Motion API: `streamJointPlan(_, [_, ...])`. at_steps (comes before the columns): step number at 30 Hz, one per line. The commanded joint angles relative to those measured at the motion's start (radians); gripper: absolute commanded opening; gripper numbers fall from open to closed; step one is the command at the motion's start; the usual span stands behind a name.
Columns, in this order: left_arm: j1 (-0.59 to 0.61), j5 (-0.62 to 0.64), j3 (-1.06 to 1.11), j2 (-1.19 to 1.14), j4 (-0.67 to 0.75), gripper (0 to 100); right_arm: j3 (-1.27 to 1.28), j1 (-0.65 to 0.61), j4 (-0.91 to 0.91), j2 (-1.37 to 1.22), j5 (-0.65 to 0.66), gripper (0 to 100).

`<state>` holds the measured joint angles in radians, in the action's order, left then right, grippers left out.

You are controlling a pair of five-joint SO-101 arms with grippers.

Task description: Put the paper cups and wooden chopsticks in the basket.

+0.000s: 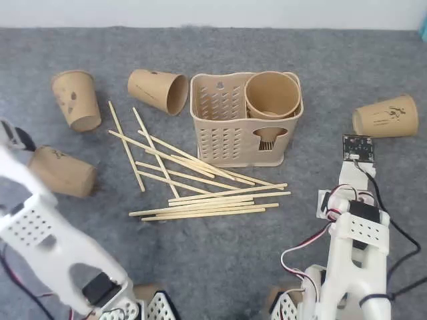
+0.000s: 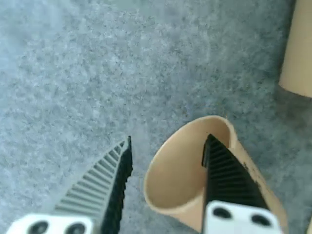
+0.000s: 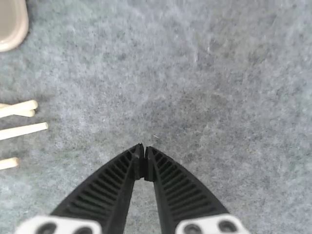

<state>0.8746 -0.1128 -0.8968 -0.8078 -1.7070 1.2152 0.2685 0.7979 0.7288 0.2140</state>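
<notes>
A tan slotted basket [image 1: 223, 137] stands mid-table with one paper cup [image 1: 272, 93] upright inside it. Three more cups lie on their sides: one just left of the basket, one at the right [image 1: 387, 117], one at the left [image 1: 61, 171]. Another cup [image 1: 75, 100] sits at the far left. Several wooden chopsticks [image 1: 200, 200] lie scattered in front of the basket. My left gripper [image 2: 169, 141] is open at the left cup [image 2: 195, 180], one finger [image 2: 222, 170] inside its mouth, the other outside. My right gripper [image 3: 144, 147] is shut over bare carpet.
Grey carpet covers the table. Chopstick ends [image 3: 22, 130] and a basket corner [image 3: 10, 24] lie beside my right gripper. A second cup's edge [image 2: 298, 48] shows beyond the left gripper. The right arm [image 1: 357, 227] stands right of the chopsticks.
</notes>
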Motion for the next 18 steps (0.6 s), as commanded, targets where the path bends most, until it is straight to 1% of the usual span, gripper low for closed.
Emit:
streamJointPlan(1, [-0.023, -0.006, -0.104, -0.034, -0.051, 22, -0.005, 0.015, -0.016, 0.042, 0.026, 0.8])
streamJointPlan(5, [-0.038, -0.006, -0.081, -0.006, -0.051, 22, -0.003, 0.015, -0.016, 0.042, 0.026, 0.8])
streamJointPlan(9, [-0.069, -0.006, -0.008, 0.098, -0.051, 23, -0.003, 0.015, -0.018, 0.042, 0.026, 0.8])
streamJointPlan(12, [-0.120, -0.009, 0.160, 0.203, -0.051, 23, -0.003, 0.015, -0.018, 0.044, 0.026, 0.8])
streamJointPlan(15, [-0.192, -0.060, 0.384, 0.313, -0.051, 23, -0.003, 0.015, -0.018, 0.045, 0.026, 0.8])
streamJointPlan(18, [-0.247, -0.074, 0.582, 0.431, -0.049, 23, -0.003, 0.015, -0.021, 0.045, 0.026, 0.8])
